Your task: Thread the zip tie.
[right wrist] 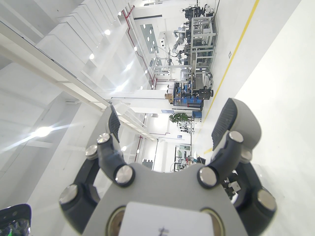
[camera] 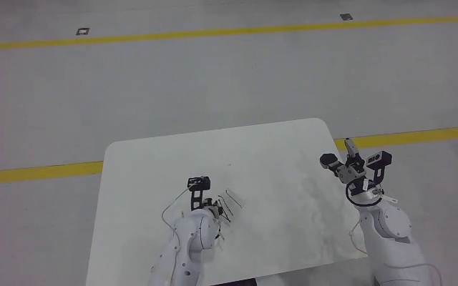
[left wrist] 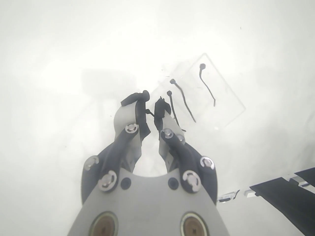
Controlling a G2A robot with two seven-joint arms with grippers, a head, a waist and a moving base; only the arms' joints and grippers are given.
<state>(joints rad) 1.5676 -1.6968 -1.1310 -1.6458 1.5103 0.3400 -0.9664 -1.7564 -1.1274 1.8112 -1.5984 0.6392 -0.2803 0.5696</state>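
Note:
My left gripper is low over the white table, near its middle, closing on a thin black zip tie. The strap crosses the narrow gap between the pads, and a round head sticks out past one fingertip. Right beside it, three more black zip ties lie on a clear plastic sheet. From above, the left gripper touches the near end of those ties. My right gripper stands open and empty, pointing up and away, at the table's right edge.
The table has rounded corners; its right edge runs just beside the right arm. Yellow floor lines pass behind and beside the table. Bare tabletop lies between the two arms.

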